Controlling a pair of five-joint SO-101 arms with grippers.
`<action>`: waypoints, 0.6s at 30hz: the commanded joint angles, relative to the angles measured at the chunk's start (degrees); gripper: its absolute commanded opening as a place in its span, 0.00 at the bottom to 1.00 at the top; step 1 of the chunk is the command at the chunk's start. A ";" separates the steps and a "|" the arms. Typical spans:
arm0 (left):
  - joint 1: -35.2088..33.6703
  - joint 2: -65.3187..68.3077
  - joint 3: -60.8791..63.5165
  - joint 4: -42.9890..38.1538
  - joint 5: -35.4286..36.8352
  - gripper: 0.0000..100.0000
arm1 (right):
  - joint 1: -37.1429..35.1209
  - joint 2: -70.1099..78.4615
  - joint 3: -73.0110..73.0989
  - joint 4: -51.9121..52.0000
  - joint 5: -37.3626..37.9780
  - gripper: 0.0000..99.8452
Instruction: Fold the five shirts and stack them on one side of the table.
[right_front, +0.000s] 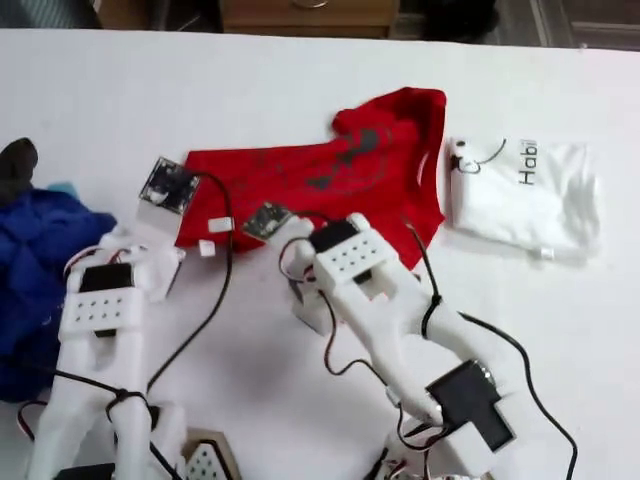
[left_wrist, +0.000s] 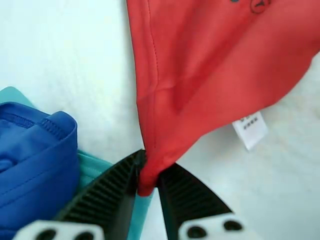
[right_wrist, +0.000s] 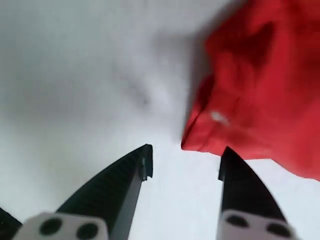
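**A:** Claws first: what is each one doing?

**B:** The left claw (left_wrist: 147, 172) is pinched tight on a corner of the red shirt (right_front: 320, 175). The cloth runs up from between its black fingers (left_wrist: 112, 192). The right claw (right_wrist: 185, 155) gapes wide with nothing in it. A bunched red edge sits just ahead of the gap between its tips, over the bare tabletop (right_front: 250, 90).

**A:** And the arms?

**B:** The left arm (right_front: 100, 310) rises by the near left corner and bends forward, wrist down at the shirt's near left corner. The right arm (right_front: 400, 320) starts at the near edge, further right. It slants across toward the left and ends wrist-low at the shirt's near edge, about halfway along it.

**A:** Where does the red shirt lie?

**B:** Mid-tabletop, print side up. Its left part lies fairly flat, and its far right end is rumpled into a hump. A white label (left_wrist: 250, 130) hangs out not far from the held corner.

**A:** The other shirts?

**B:** A white shirt (right_front: 525, 195), folded, lies toward the right edge, just beside the red one; whether they touch, I cannot tell. A blue shirt (right_front: 35, 270) is heaped at the left edge. Some teal cloth (left_wrist: 95, 170) shows from beneath it, close to the left claw.
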 joint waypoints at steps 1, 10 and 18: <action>-0.70 -1.41 -2.33 0.35 0.44 0.03 | -0.40 -3.12 3.34 -6.20 0.62 0.21; -1.05 -1.41 -2.33 0.35 0.44 0.03 | 8.40 -3.03 7.82 -13.85 5.19 0.21; -1.58 -1.41 -2.68 0.09 0.44 0.03 | 13.14 -3.03 7.82 -13.93 7.47 0.21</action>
